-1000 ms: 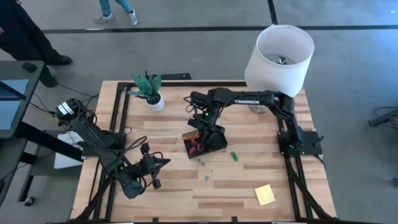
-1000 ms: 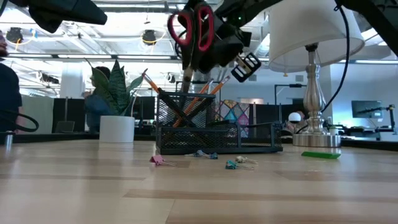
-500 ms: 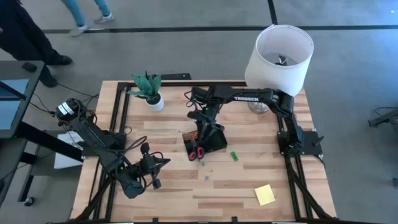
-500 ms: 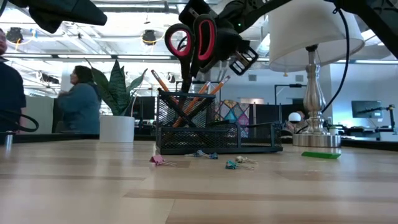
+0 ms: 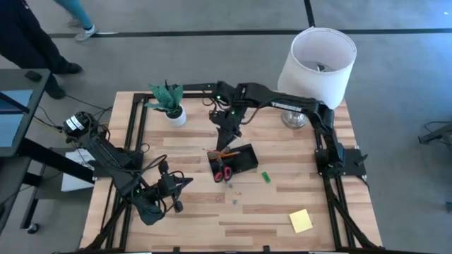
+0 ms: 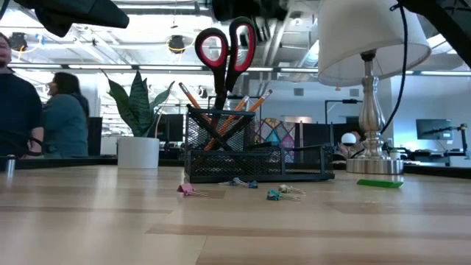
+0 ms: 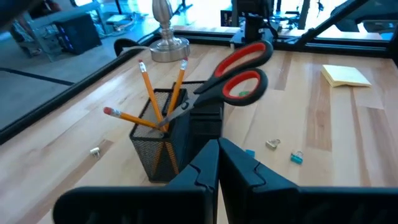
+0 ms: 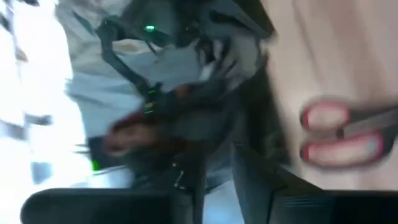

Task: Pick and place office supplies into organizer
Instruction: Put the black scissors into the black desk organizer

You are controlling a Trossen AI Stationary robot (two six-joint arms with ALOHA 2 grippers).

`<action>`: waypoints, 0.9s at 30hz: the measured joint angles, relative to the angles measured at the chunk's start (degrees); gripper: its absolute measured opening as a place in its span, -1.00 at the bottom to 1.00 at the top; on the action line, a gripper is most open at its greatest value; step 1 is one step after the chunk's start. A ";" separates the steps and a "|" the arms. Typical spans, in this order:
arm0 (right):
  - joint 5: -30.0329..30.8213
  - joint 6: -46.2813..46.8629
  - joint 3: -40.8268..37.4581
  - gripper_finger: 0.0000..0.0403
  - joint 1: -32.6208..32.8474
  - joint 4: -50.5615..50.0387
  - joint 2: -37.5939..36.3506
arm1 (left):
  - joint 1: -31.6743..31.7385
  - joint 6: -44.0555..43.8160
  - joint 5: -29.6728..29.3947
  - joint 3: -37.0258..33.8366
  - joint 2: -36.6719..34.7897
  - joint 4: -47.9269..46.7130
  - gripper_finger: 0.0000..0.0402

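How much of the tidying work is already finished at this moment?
Done: scissors and pencils stand in the organizer. In hand: nothing; the right gripper sits beyond it, the left gripper waits shut. Left: clips, green block, sticky pad.

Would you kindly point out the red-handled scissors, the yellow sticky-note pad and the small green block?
red-handled scissors (image 6: 227,48), low view, on the red handle loops.
yellow sticky-note pad (image 5: 300,221), high view, on its top sheet.
small green block (image 5: 266,177), high view, on its middle.
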 joint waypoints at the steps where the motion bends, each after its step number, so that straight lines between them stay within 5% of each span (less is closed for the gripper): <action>1: 3.53 -3.05 2.73 -0.69 1.08 -1.24 -0.51 | 0.00 0.41 -0.15 0.00 -0.21 -0.07 -1.00; 5: 22.54 -18.03 11.15 -0.92 7.19 -13.11 -4.68 | 0.00 3.61 -0.23 0.00 -1.65 0.02 -1.00; 7: 38.64 -21.90 12.25 -0.97 12.21 -18.38 -7.58 | 0.00 6.48 -0.24 0.00 -2.28 0.12 -1.00; 9: 55.26 -19.60 11.38 -0.97 18.21 -19.85 -9.91 | 0.00 8.53 0.17 0.00 -2.63 0.46 -1.00; 13: 74.60 -10.96 6.83 -0.99 29.89 -18.74 -10.46 | 0.00 13.04 3.98 0.00 -2.66 2.03 -1.00; 19: 89.22 1.01 -1.77 -0.99 41.71 -10.66 -6.57 | 0.00 15.46 8.20 0.00 -2.68 4.57 -1.00; 27: 102.49 9.18 -10.56 -1.00 44.94 1.38 0.46 | -0.02 22.69 12.92 0.00 -2.68 11.31 -1.00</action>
